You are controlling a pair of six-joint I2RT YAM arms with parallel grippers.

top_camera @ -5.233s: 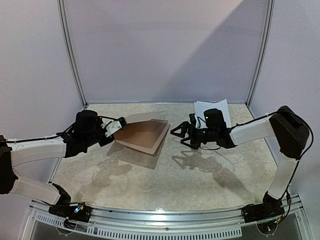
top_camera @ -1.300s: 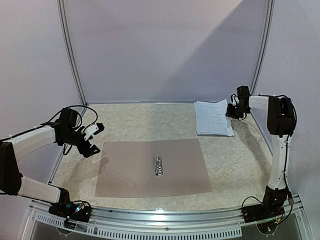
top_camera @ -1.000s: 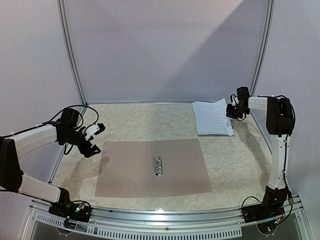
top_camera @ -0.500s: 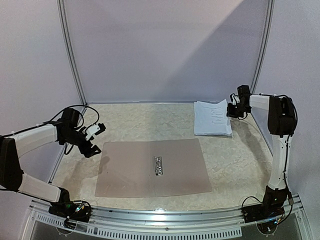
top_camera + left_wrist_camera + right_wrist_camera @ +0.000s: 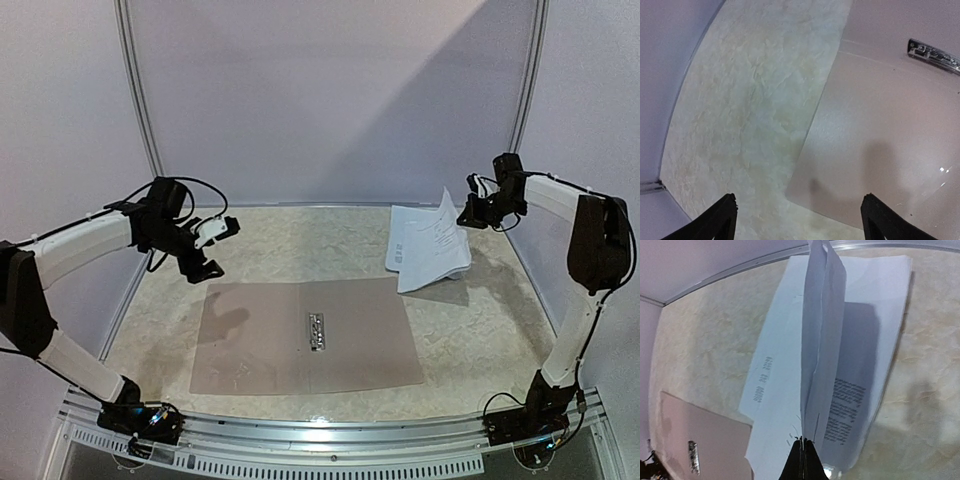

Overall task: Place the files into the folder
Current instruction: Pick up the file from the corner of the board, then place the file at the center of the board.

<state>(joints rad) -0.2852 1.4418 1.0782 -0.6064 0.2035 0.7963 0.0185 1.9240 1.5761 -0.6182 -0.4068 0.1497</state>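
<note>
Folder (image 5: 310, 335) lies open, flat, leaves bare. Right gripper (image 5: 802, 447) pinches the files (image 5: 425, 250) at their edge, tilted up at back right, apart from the folder; how many sheets, we cannot tell. Left gripper (image 5: 797, 220) hangs spread above the folder's corner. Transfer not yet done.

Pale marbled table (image 5: 290, 245) — the folder (image 5: 290, 340) lies open and flat near its front; the files (image 5: 425, 250) far right, partly raised.
</note>
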